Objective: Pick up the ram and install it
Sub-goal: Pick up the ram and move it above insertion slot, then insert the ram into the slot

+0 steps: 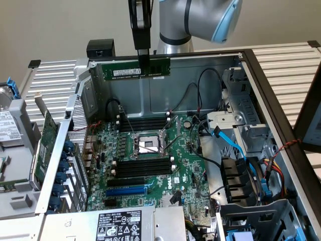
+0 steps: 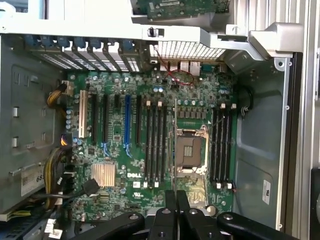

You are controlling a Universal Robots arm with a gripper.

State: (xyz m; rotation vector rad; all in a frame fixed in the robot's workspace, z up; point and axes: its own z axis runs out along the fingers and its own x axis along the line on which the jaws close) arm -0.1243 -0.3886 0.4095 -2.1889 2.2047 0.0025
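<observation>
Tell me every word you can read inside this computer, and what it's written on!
"DELL": white letters on the motherboard.
Sticker on the ram: print too small to read.
Big label on the grey box at the near edge: too small to read.
Label on the drive at the exterior view's left: too blurred to read.

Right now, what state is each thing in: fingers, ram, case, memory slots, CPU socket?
fingers: shut on the ram.
ram: held level in the air, not in a slot.
computer case: open, side panel off.
memory slots: empty.
CPU socket: exposed, no cooler.
</observation>
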